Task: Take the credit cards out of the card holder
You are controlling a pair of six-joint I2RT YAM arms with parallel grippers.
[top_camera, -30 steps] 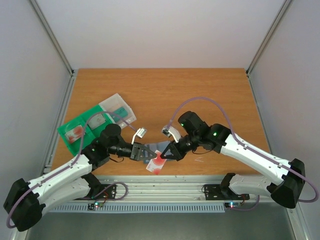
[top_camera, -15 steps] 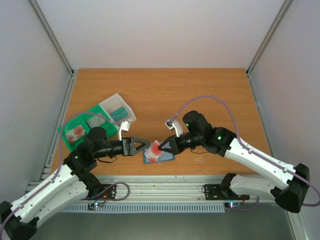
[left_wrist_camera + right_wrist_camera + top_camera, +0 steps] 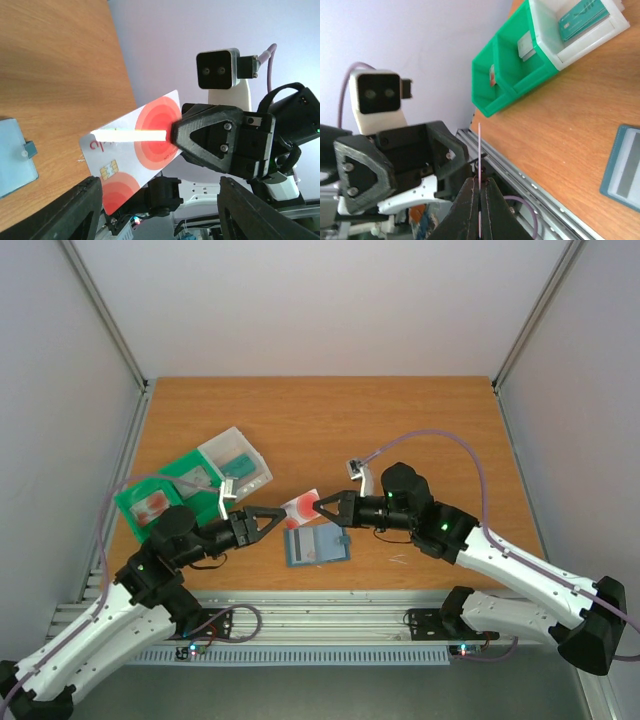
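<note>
Card holder [image 3: 317,546] lies flat on the table [image 3: 420,420] by the near edge, between the two arms. A pale strip shows on its inner face; cannot tell if that is a card. Just beyond the holder and up off it, the right gripper [image 3: 322,507] is pinched tight on one credit card [image 3: 145,155], white with a big red round mark and a chip, held in the air clear of the holder. Left gripper [image 3: 275,520] faces it from the holder's far-left side, jaws spread wide around the card's free end, not touching it. Farther beyond-left of the holder sits a green tray [image 3: 150,502], with a clear box [image 3: 238,458] holding teal cards at its far end.
</note>
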